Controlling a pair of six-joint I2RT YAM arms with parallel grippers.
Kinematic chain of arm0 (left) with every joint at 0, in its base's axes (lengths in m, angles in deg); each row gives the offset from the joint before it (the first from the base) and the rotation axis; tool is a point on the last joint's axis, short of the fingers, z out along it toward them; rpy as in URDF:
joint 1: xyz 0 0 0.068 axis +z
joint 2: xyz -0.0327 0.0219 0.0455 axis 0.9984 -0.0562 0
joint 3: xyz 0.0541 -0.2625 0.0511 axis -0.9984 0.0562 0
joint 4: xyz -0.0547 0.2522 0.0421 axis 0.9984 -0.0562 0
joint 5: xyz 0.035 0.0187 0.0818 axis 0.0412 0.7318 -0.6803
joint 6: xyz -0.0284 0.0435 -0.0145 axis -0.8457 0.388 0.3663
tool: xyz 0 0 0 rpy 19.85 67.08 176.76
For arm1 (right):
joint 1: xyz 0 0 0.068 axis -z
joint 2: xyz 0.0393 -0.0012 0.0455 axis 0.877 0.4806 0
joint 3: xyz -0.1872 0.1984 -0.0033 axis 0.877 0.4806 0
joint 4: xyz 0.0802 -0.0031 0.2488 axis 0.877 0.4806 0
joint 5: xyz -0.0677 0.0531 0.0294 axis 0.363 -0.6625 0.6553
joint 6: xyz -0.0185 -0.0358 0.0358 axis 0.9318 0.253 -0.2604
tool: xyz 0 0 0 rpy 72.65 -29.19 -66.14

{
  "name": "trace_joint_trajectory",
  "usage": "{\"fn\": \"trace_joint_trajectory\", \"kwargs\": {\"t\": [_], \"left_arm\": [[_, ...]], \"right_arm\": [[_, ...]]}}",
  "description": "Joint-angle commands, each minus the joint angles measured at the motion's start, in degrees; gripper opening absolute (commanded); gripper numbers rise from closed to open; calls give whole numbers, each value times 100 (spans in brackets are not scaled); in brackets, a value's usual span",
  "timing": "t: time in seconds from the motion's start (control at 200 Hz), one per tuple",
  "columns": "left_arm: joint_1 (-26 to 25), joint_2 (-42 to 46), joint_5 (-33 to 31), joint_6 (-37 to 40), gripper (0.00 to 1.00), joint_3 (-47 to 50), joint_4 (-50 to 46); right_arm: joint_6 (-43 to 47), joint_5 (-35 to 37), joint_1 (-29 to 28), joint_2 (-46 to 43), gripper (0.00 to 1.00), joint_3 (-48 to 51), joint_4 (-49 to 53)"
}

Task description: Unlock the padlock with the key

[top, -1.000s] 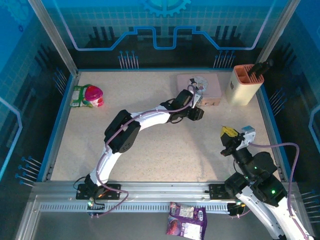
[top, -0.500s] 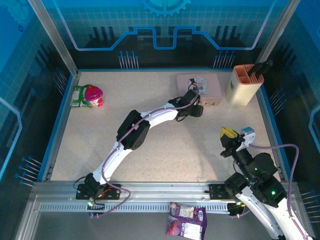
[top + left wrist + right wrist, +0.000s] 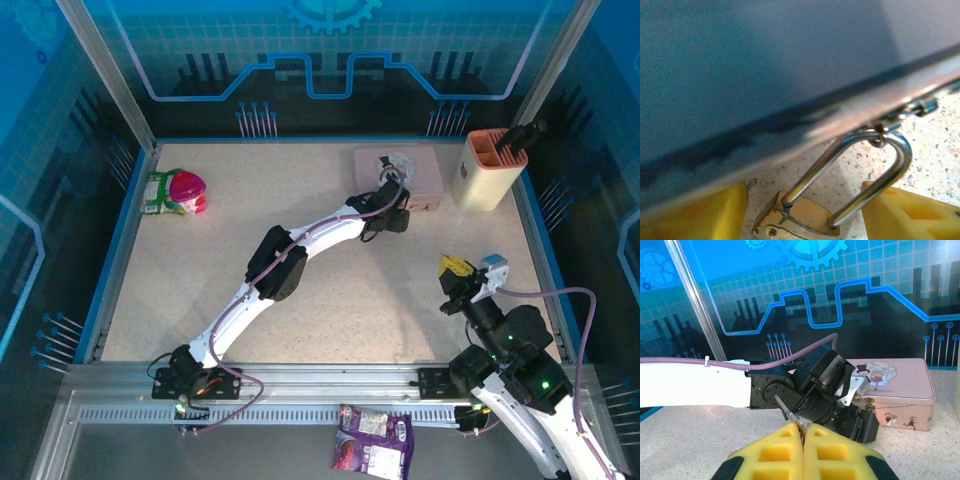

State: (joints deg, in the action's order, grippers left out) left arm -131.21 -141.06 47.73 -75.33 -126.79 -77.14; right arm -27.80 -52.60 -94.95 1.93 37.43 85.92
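Left claw (image 3: 805, 202) is parted, with a yellow finger on either side of the padlock (image 3: 802, 227), which is bottom centre of my left wrist view, hanging from the box's clasp. Right claw (image 3: 803, 442) is pinched tight on the key (image 3: 789, 412).

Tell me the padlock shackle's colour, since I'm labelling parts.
The shackle is shiny silver, the padlock body brass-coloured; the left wrist view shows it best.

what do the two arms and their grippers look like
Both arms: white links, black joints, a purple cable along each, on the left arm and right arm. Green lights glow on the right arm. The left gripper and right gripper have chunky yellow fingers; the right one's are moulded in a grid.
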Motion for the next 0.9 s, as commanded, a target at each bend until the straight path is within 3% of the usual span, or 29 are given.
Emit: {"fn": "trace_joint_trajectory", "kwargs": {"t": [0.0,0.21,0.53,0.896], "left_arm": [[-22,-218,-202,-222,63,-282,-267],[-49,-302,-248,-327,56,-307,-226],[-96,-167,-399,-302,37,-117,-114],[-56,1147,-492,-252,31,2145,1128]], "right_arm": [[-56,-93,53,-77,0,76,-157],[-51,-107,56,-25,0,57,-157],[-42,-141,54,44,0,-21,-81],[-163,-286,54,268,0,-28,-53]]}}
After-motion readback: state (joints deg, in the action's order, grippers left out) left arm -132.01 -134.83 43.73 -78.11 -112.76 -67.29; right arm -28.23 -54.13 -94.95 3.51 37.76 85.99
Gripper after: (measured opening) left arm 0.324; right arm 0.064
